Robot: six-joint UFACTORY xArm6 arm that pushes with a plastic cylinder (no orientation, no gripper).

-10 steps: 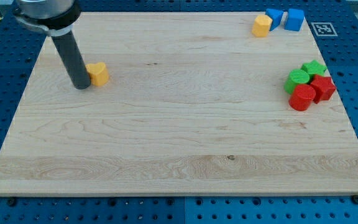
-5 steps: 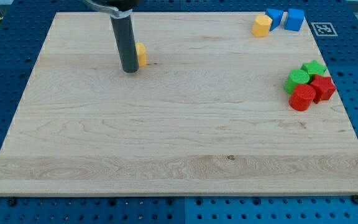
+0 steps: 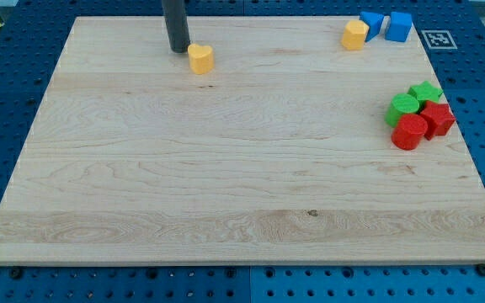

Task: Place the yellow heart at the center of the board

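Observation:
The yellow heart (image 3: 200,59) lies on the wooden board (image 3: 242,185) near the view's top, left of the middle. My tip (image 3: 178,50) rests on the board just to the upper left of the heart, close to it or touching its edge. The dark rod rises from there out of the view's top.
A yellow block (image 3: 355,34) and two blue blocks (image 3: 371,23) (image 3: 400,26) sit at the top right corner. At the right edge a green star (image 3: 426,92), a green cylinder (image 3: 403,107), a red star (image 3: 437,119) and a red cylinder (image 3: 409,132) cluster together.
My tip has moved right and toward the view's top. The yellow heart has slid right and up with it, from the left side to near the top edge.

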